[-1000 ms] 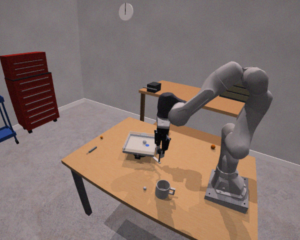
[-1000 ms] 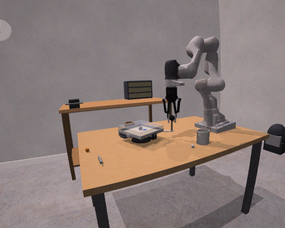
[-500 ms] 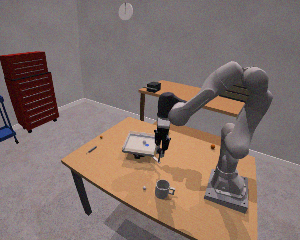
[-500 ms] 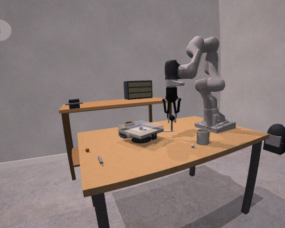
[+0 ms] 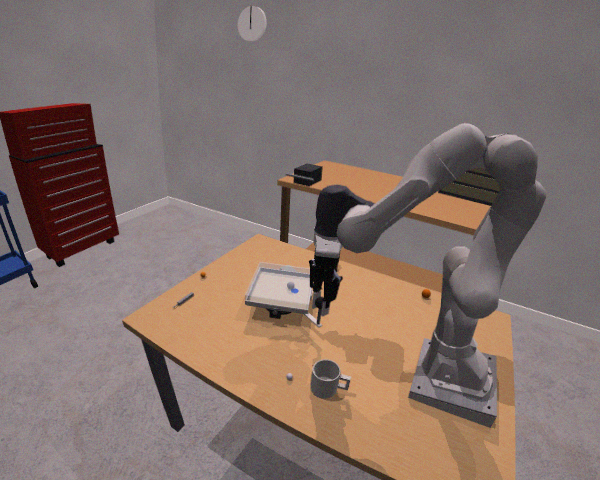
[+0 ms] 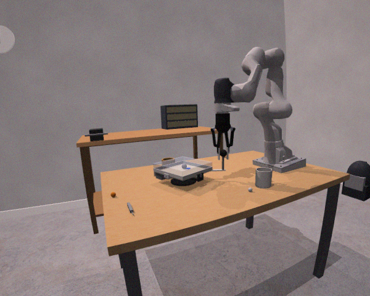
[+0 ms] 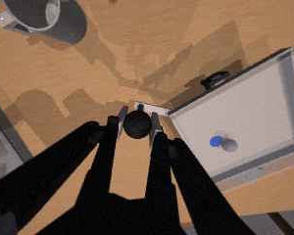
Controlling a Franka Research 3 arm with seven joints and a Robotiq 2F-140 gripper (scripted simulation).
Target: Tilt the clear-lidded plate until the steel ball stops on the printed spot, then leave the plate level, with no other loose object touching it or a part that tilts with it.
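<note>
Your gripper (image 7: 137, 128) is clamped on the black knob (image 7: 137, 124); the steel ball (image 7: 229, 145) sits just beside the printed spot (image 7: 216, 141). Tilt too hard and it overshoots.

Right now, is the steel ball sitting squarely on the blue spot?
No. In the wrist view the steel ball lies just beside the blue spot, most of which still shows uncovered.

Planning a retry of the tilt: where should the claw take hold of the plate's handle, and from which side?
Grip the black ball knob topping the upright stem at the plate's corner, coming straight down from above. The round knob fits between the fingers; the claw holds it that way now.
</note>
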